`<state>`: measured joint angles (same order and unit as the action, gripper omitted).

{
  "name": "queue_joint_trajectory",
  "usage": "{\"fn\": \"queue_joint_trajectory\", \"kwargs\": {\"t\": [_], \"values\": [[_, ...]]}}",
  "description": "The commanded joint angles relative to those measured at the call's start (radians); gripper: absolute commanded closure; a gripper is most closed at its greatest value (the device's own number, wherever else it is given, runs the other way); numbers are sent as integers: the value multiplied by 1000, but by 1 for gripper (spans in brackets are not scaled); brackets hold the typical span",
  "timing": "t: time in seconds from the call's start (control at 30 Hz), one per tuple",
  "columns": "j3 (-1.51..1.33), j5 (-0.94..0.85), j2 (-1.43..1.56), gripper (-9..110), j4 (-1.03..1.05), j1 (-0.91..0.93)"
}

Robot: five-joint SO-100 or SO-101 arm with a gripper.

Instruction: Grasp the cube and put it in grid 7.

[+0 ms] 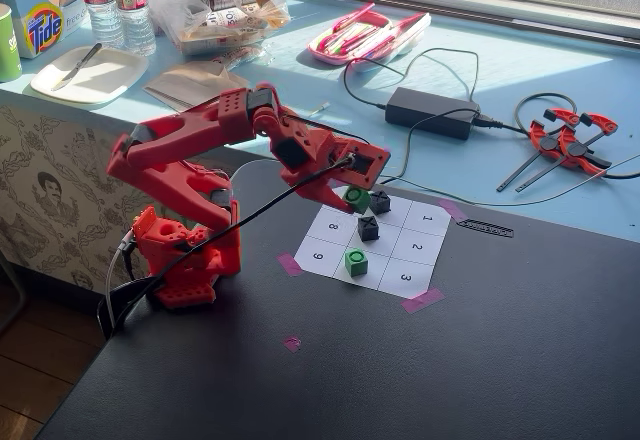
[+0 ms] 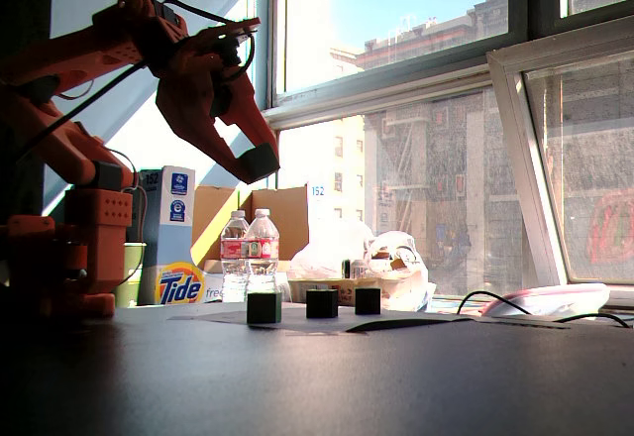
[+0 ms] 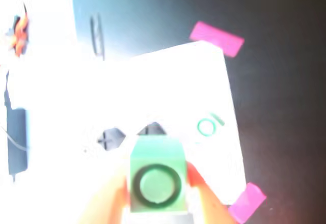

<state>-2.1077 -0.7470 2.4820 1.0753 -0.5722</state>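
My red gripper (image 1: 355, 198) is shut on a bright green cube (image 1: 357, 198) and holds it in the air over the far left corner of the numbered sheet (image 1: 430, 232). Cell 7 and its digit are hidden under the gripper there. In the wrist view the cube (image 3: 155, 180) shows a dark ring on its top and sits between the orange fingers (image 3: 196, 177). In a fixed view the gripper (image 2: 260, 163) holds the cube (image 2: 261, 162) well above the table. A second green cube (image 1: 356, 262) stands on the sheet between cells 9 and 3.
Two black cubes (image 1: 380, 201) (image 1: 368, 227) stand on the sheet's middle column. Pink tape (image 1: 421, 301) holds the sheet's corners. A power brick (image 1: 432, 112), cables and orange clamps (image 1: 570, 140) lie behind the sheet. The arm's base (image 1: 185, 255) stands left of it.
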Motion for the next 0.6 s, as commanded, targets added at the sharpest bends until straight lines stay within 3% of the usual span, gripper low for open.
{"fn": "queue_joint_trajectory", "kwargs": {"t": [0.0, 0.23, 0.57], "values": [[46, -34, -86, 101, -64, -221], [49, -34, -314, 101, -210, -497], [38, 0, -503, 101, -390, -459]]}}
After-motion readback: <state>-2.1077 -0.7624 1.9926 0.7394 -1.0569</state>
